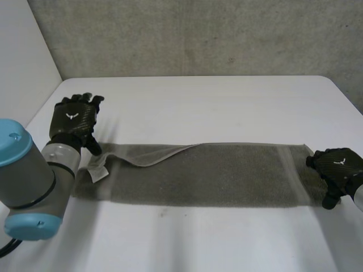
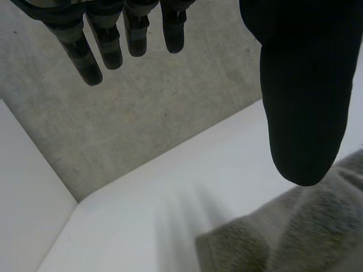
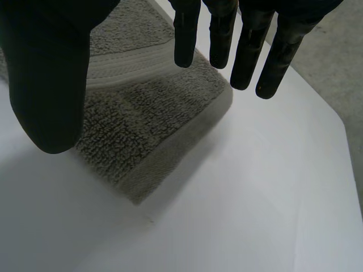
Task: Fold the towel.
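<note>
In the head view the near left corner of the towel (image 1: pixel 215 173) is hidden behind the left arm (image 1: pixel 34 181), and the right hand (image 1: pixel 339 165) is seen only as far as the wrist. The left hand (image 1: pixel 74 120) is held released just beyond the towel's left end, its fingers (image 2: pixel 85 54) straight and nothing grasped, and the right hand is likewise released over the right end, its fingers (image 3: pixel 249 56) straight above the hem. The towel is laid as 1 long strip across the white table (image 1: pixel 227 105), with bare surface seen on its far and near sides.
</note>
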You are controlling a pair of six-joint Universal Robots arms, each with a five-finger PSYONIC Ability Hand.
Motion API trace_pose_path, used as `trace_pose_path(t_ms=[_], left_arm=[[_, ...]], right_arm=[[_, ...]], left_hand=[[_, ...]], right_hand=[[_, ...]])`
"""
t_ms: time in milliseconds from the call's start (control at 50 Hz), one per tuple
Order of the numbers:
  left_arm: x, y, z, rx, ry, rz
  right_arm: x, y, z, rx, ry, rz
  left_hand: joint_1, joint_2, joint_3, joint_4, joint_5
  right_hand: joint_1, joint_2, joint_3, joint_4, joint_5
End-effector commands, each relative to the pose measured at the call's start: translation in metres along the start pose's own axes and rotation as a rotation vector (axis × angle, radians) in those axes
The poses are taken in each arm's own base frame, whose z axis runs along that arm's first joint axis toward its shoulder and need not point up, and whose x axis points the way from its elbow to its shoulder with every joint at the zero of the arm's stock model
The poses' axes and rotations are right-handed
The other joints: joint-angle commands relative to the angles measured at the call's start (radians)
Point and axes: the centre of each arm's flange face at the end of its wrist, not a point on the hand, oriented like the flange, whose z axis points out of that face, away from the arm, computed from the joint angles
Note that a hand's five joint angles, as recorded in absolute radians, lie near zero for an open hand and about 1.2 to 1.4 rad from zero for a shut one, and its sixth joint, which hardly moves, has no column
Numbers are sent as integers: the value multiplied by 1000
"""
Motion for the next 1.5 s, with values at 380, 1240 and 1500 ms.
trace_pose_path(t_ms=[380, 1240, 1500], left_arm=[[-5, 18, 71, 38, 58, 10], [22, 41, 76, -7, 120, 234], [17, 32, 71, -11, 49, 231]], right_arm=[[-7, 10, 9, 6, -11, -14], [-12, 15, 6, -6, -21, -8], [-9, 15, 12, 34, 14, -30]], left_hand=[[1, 9, 5, 6, -29], [31, 39, 35, 36, 1], [26, 33, 30, 30, -5]], right_hand=[[340, 302, 286, 287, 290], [372, 334, 318, 319, 322], [618, 580, 565, 566, 569]])
